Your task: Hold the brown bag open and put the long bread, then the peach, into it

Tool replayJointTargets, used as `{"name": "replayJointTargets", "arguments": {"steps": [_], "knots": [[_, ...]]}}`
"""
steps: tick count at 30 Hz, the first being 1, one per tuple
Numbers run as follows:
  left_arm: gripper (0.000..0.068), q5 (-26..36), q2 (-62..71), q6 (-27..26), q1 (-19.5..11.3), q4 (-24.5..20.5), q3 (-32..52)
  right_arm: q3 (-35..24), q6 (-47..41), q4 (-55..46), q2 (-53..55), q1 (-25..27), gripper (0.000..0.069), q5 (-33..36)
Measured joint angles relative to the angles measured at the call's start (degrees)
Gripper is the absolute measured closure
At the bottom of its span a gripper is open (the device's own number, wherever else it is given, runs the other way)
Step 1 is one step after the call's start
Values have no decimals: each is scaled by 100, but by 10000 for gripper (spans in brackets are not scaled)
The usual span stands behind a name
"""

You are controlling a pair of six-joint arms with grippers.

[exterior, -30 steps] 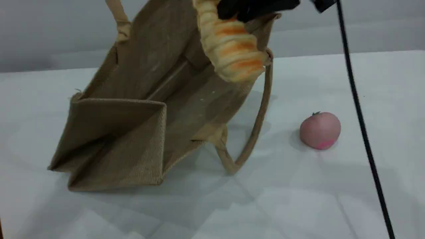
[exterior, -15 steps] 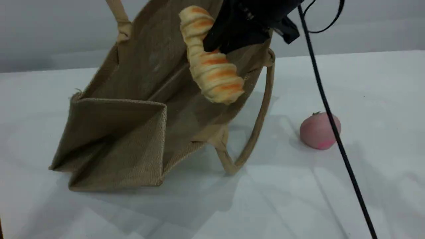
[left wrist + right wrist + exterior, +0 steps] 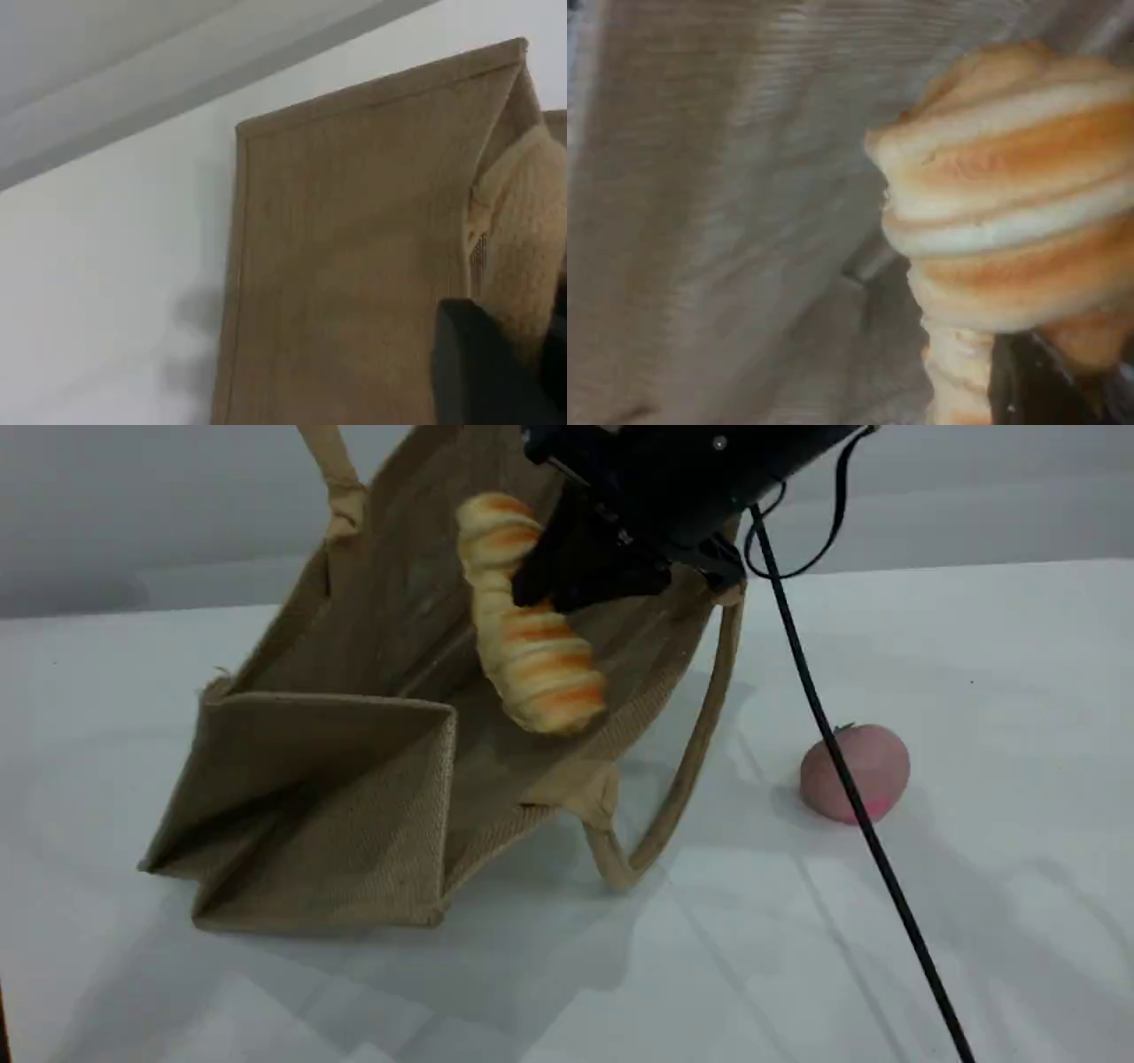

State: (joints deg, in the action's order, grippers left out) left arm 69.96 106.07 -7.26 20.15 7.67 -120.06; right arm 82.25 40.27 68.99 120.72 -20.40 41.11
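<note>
Brown bag (image 3: 354, 779) first, since it fills the left half of the table (image 3: 1019, 646): it lies tipped on its side with the folded bottom toward the near left and the open mouth facing up and to the right, one beige handle (image 3: 332, 478) pulled up out of the top of the scene view. The left gripper (image 3: 496, 372) is barely seen, only a dark fingertip at the corner of its own camera; pale handle rope (image 3: 527, 230) sits right against it and the bag hangs as if lifted there, so I judge it closed on that handle (the contact itself is hidden). Moving right, the long bread (image 3: 527, 629) hangs inside the mouth of the bag, its long axis running steeply down and slightly right, lower end close above the bag's lower wall. The right gripper (image 3: 576, 571) grips it near the upper third, fingers pinched against the loaf, though the hold may be slackening; I cannot tell for sure. The bread lies directly below that gripper, so releasing should drop it onto the fabric, which slopes toward the bag's bottom. Furthest right, the peach (image 3: 855, 771) rests on the table well apart from the bag, crossed in view by the arm's black cable (image 3: 850, 788), nearer the right arm.
</note>
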Motion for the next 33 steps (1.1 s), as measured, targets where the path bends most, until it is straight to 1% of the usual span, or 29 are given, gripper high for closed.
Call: {"name": "replayJointTargets", "arguments": {"steps": [2, 6, 8, 10, 12, 15, 21, 24, 29, 33], "knots": [[589, 0, 0, 0, 0, 0, 0, 62, 236, 145, -7, -29, 504, 153], [589, 0, 0, 0, 0, -13, 0, 121, 295, 292, -32, -17, 293, 360], [589, 0, 0, 0, 0, -13, 0, 121, 295, 286, -89, 35, 211, 426], [589, 0, 0, 0, 0, -14, 0, 121, 290, 273, -159, 75, 153, 419], [589, 0, 0, -5, 0, -14, 0, 121, 290, 175, -275, 128, 132, 459], [589, 0, 0, -93, 0, -14, 0, 121, 147, -85, -528, 267, 125, 582], [589, 0, 0, -124, 0, -14, 0, 115, -353, -1013, -1257, 589, 146, 850], [589, 0, 0, -124, 0, -19, 0, 115, -726, -1755, -1680, 748, 155, 974], [589, 0, 0, -124, 0, -19, 0, 115, -1577, -3303, -2295, 903, 157, 1354], [589, 0, 0, -124, 0, -19, 0, 115, -2321, -4591, -2427, 903, 157, 1802]]}}
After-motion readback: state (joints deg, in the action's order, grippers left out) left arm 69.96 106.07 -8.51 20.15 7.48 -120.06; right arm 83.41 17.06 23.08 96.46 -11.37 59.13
